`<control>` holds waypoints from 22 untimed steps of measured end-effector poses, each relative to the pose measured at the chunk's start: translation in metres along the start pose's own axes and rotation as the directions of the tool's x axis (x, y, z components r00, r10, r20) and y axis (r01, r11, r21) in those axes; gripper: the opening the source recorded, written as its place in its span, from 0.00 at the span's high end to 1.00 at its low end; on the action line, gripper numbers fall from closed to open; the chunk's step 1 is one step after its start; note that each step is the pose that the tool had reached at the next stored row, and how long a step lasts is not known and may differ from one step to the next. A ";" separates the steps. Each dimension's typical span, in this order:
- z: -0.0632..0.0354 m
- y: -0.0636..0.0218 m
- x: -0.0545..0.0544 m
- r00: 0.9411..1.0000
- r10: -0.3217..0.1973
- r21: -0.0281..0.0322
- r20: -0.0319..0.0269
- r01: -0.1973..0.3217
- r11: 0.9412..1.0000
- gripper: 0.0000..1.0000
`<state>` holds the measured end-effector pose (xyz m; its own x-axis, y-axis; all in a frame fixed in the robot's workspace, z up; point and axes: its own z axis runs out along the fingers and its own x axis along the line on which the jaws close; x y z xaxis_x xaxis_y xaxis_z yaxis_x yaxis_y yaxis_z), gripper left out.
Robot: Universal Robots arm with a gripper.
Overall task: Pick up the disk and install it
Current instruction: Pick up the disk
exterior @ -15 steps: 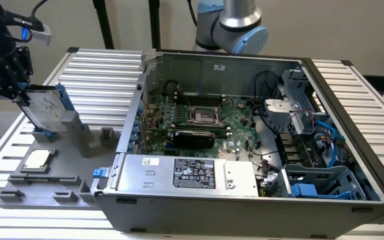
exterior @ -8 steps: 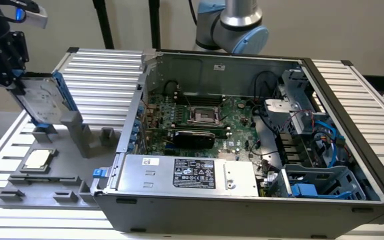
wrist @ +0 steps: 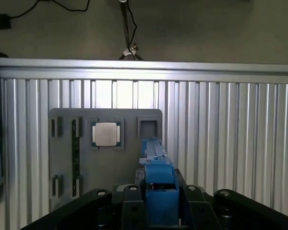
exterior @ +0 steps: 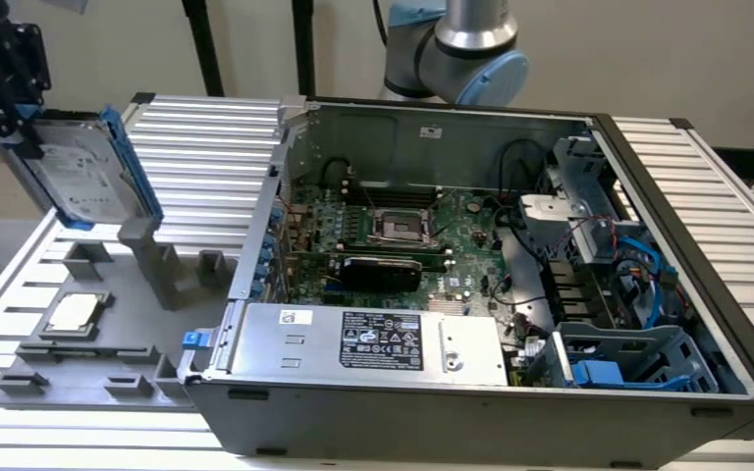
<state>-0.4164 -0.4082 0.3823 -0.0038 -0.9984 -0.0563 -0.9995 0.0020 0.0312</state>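
Note:
The disk (exterior: 82,177), a silver-grey drive with a white label in a bright blue carrier, hangs upright in the air at the exterior view's far left. It is above the grey tray (exterior: 89,343). My gripper (exterior: 21,123) is shut on its upper end. In the wrist view the blue carrier edge (wrist: 158,184) stands edge-on between the black fingers (wrist: 201,211) of the gripper (wrist: 158,211), high over the tray (wrist: 105,158).
A small square silver chip (exterior: 74,312) (wrist: 105,133) lies in the grey tray. The open computer case (exterior: 482,245) sits on the ribbed metal table (exterior: 207,137), with a silver power supply (exterior: 364,343) at the front and a blue-grey drive cage (exterior: 626,358) at the exterior view's lower right.

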 end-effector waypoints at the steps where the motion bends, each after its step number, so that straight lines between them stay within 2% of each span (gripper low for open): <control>1: -0.0046 -0.0021 0.000 1.000 0.000 0.000 0.000 0.000 1.000 0.67; 5: -0.0230 -0.0136 -0.001 1.000 -0.002 -0.001 0.000 0.002 1.000 0.67; 12: -0.0554 -0.0396 -0.003 1.000 -0.005 -0.005 0.005 0.005 1.000 0.67; 19: -0.0883 -0.0705 -0.004 1.000 -0.006 -0.013 0.007 0.006 1.000 0.67; 22: -0.0981 -0.0841 -0.004 1.000 -0.005 -0.018 0.008 0.005 1.000 0.67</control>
<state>-0.3293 -0.4102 0.4779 0.0010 -0.9979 -0.0643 -0.9988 -0.0042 0.0489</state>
